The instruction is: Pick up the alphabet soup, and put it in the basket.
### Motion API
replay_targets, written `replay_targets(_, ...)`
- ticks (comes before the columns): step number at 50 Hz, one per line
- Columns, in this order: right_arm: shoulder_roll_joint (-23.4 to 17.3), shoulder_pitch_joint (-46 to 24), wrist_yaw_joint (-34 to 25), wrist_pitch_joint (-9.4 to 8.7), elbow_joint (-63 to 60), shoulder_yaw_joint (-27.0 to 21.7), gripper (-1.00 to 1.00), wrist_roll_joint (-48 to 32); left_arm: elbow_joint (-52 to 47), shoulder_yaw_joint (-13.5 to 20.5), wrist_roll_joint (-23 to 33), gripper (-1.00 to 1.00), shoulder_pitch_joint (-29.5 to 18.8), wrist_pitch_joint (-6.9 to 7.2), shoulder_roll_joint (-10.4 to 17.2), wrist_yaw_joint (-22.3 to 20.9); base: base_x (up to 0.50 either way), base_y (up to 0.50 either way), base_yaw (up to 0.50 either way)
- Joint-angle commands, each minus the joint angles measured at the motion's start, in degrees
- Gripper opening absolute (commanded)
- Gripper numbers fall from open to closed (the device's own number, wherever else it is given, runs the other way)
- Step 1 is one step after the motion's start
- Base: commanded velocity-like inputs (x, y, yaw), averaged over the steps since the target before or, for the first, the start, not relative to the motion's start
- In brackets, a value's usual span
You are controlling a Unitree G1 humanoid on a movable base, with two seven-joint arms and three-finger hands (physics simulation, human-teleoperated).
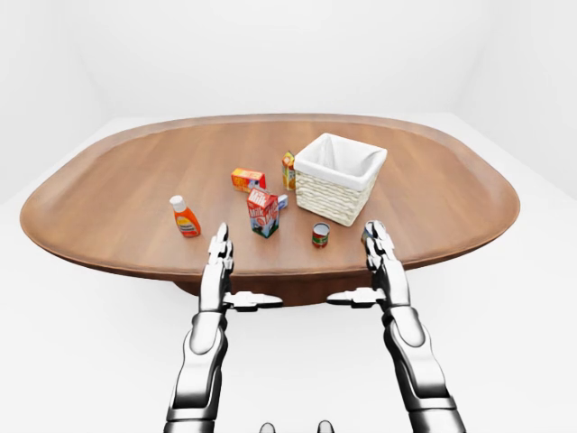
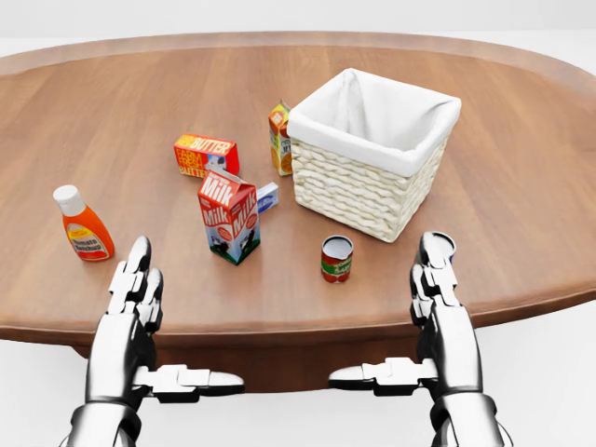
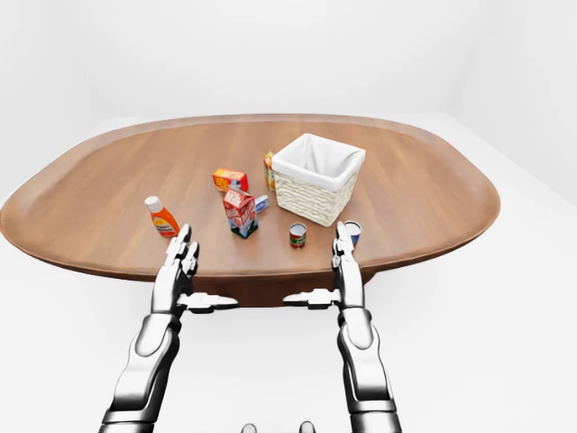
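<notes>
Fingers straight on left robot hand [image 2: 137,284] and right robot hand [image 2: 435,273], both wide open, empty.

Milk carton [image 2: 229,216]: "Milk" in white on red
Butter box [image 2: 205,155]: "BUTTER" in yellow letters
Other labels: too small to read

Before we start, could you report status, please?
Open, empty: left hand, right hand. Beside basket, red-green can; second can behind right hand. Labels unreadable.

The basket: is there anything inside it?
The basket shows only its white cloth lining; no item is visible inside. Its floor is hidden by the near wall, so the very bottom cannot be checked.
</notes>
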State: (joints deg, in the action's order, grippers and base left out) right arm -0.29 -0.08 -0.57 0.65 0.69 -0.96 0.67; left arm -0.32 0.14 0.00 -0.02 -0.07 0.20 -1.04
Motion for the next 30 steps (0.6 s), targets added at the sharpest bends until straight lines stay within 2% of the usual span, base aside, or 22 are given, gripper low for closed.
replay_targets(1,-0.4,0.1,-0.3,1.88,1.6,-1.3,1.0,1.1,-0.7,-0.8,0.9,1.0,0.1,-0.44,0.0,-1.6,0.0,0.0,0.0)
replay_targets(3,-0.3,0.5,-0.3,1.28,0.6,-1.0,1.0,1.1,-0.4,-0.9,1.3,1.0,0.1,-0.81,0.0,-1.7,0.0,0.0,0.0)
replay_targets(12,-0.3,0.1,0.3,0.24,-0.5,-0.9,1.0,0.9,-1.7,-1.1,1.2,1.0,0.4,-0.1,-0.1,-2.1,0.0,0.0,0.0)
replay_targets(13,-0.3,0.3,0.5,-1.89,-4.1,-0.7,1.0,0.9,-5.7,-1.4,1.4,1.0,0.3,1.28,-0.3,-1.6,0.0,0.0,0.0)
replay_targets(14,-0.3,0.3,0.5,-2.05,-4.3,-0.7,1.0,0.9,-6.0,-1.4,1.4,1.0,0.3,1.39,-0.3,-1.5,0.0,0.0,0.0)
replay_targets(15,-0.3,0.2,0.7,-4.06,-7.2,-0.6,1.0,0.9,-8.3,-1.3,1.1,1.0,-0.5,3.69,-0.5,-1.2,0.0,0.0,0.0)
replay_targets(16,-0.3,0.3,0.7,-5.26,-9.2,-0.4,1.0,0.8,-9.3,-1.2,0.6,1.0,-1.1,4.63,-0.6,-0.9,0.0,0.0,0.0)
replay_targets(17,-0.3,0.1,0.7,-5.65,-10.0,-0.4,1.0,0.7,-10.2,-1.3,0.3,1.0,-1.5,5.07,-0.7,-0.8,0.0,0.0,0.0)
replay_targets(25,-0.4,-1.7,1.2,-5.65,-22.9,-0.6,1.0,1.8,-20.7,-1.5,1.2,1.0,-5.2,5.07,-0.1,0.4,0.0,0.0,0.0)
replay_targets(30,-0.2,-2.0,1.3,-5.65,-25.7,-0.2,1.0,1.6,-25.5,-0.6,1.0,1.0,-6.4,5.07,0.0,0.7,0.0,0.0,0.0)
